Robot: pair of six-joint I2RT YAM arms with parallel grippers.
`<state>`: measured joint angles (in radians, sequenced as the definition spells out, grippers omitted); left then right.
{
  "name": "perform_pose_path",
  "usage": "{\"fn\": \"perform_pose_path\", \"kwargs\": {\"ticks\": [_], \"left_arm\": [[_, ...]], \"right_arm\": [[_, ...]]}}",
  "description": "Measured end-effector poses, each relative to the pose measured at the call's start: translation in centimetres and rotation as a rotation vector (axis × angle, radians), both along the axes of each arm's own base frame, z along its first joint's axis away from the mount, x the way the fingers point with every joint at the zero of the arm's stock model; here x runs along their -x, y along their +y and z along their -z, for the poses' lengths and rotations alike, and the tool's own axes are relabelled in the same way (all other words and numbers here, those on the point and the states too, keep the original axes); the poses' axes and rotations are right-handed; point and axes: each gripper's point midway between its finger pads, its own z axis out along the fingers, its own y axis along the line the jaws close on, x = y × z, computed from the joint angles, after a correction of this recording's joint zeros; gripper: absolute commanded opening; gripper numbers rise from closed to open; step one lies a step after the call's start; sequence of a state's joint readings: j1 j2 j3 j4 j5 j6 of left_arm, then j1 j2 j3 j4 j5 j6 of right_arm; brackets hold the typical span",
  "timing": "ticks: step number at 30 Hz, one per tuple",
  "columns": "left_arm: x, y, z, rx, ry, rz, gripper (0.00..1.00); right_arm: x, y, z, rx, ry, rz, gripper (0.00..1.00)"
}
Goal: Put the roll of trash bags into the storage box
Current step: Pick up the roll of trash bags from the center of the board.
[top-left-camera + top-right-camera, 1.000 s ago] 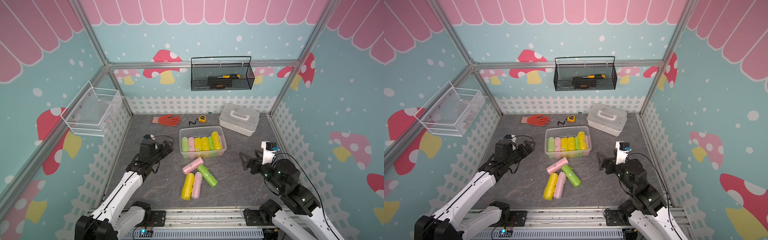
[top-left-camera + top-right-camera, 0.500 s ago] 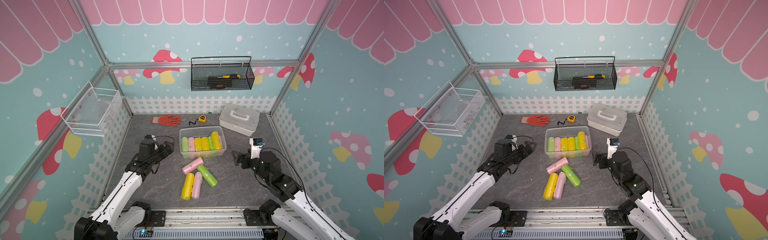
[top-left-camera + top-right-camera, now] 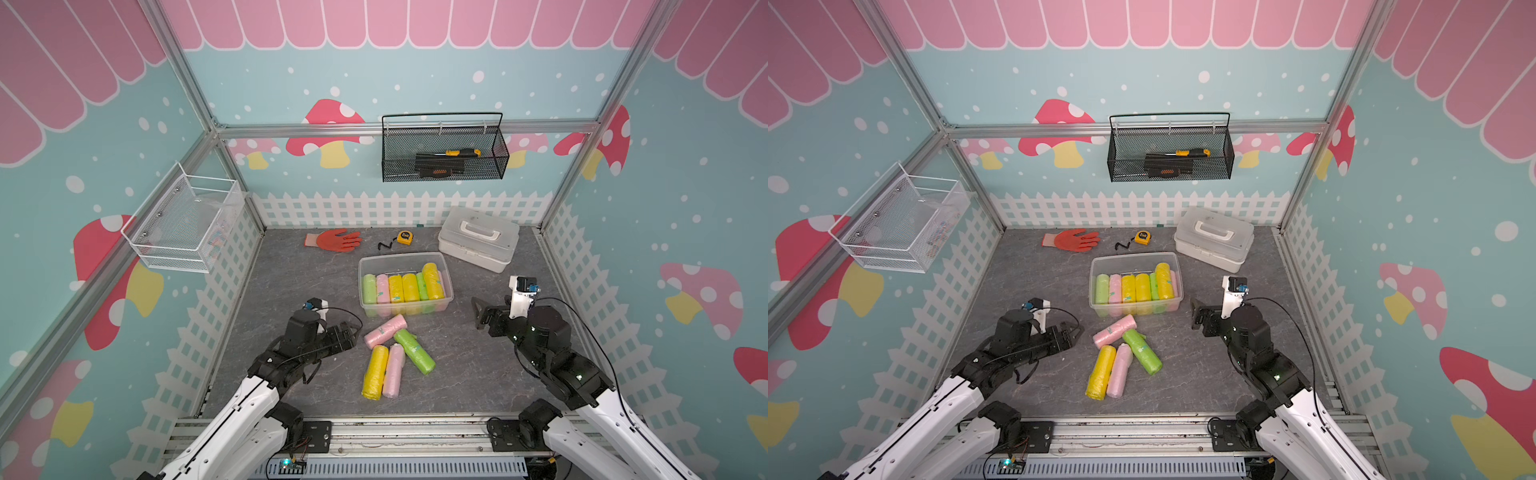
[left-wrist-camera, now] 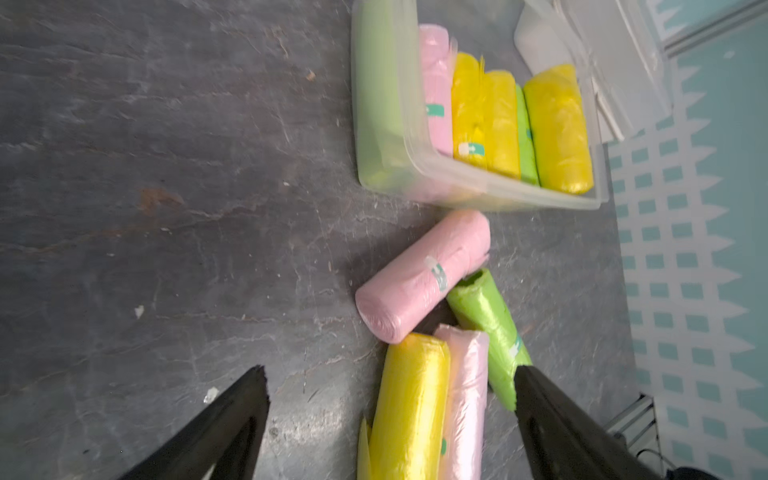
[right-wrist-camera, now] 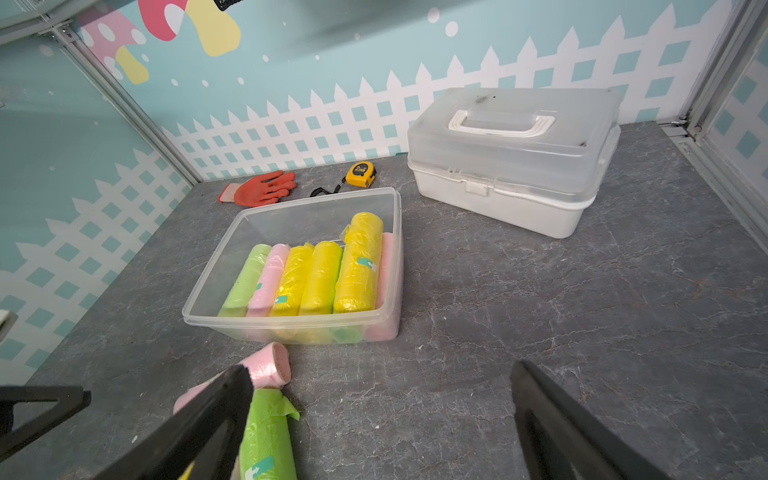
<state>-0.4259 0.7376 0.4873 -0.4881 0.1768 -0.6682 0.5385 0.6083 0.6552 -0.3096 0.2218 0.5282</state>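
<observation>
Just short of the storage box (image 3: 401, 255), on the grey floor (image 3: 299, 270), lie four loose rolls (image 3: 372, 372), and the pink roll (image 3: 385, 331) is the one nearest either gripper. It lies slantwise, one end almost at the box's front wall and the other pointing back toward the left gripper (image 3: 351, 333). That gripper hangs just beside the near end, jaws spread wide with nothing between them. The right gripper (image 3: 478, 313) is as wide and as empty, but stands well apart from the rolls, off the box's other front corner. So the left arm looks the likelier to take it.

From the left wrist, the roll's long axis runs at a slant to the line between the two fingers (image 4: 232, 415) (neither along it nor square to it). The wrist would probably have to turn before the jaws could straddle the flanks. A green roll (image 3: 414, 351) seems to touch the flank away from the box, leaving little room there.
</observation>
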Motion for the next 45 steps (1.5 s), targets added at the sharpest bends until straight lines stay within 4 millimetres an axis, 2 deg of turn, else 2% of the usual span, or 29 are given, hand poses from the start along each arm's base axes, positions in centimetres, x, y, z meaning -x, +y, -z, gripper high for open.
{"fn": "perform_pose_path", "kwargs": {"ticks": [7,14,17,30,37,45], "left_arm": [[1.0,-0.7,1.0,-0.073,0.011,0.052,0.92],[3.0,-2.9,5.3,-0.187,0.149,0.199,0.88],[4.1,-3.8,6.5,-0.22,0.188,0.256,0.86],[4.9,-5.1,6.2,-0.211,0.168,0.317,0.85],[6.4,-6.6,8.5,-0.283,0.237,0.413,0.8],[6.2,-8.4,10.0,-0.354,0.287,0.46,0.68]], "right_arm": [[-0.1,0.0,0.4,0.011,0.014,0.006,0.98],[-0.3,0.0,1.0,0.023,0.033,0.008,0.98],[-0.3,0.0,1.0,0.024,0.033,0.01,0.98],[-0.3,-0.2,1.0,0.028,0.032,0.021,0.99],[-0.4,-0.2,1.1,0.03,0.035,0.021,0.98],[-0.4,-0.2,1.2,0.033,0.038,0.024,0.99]]}}
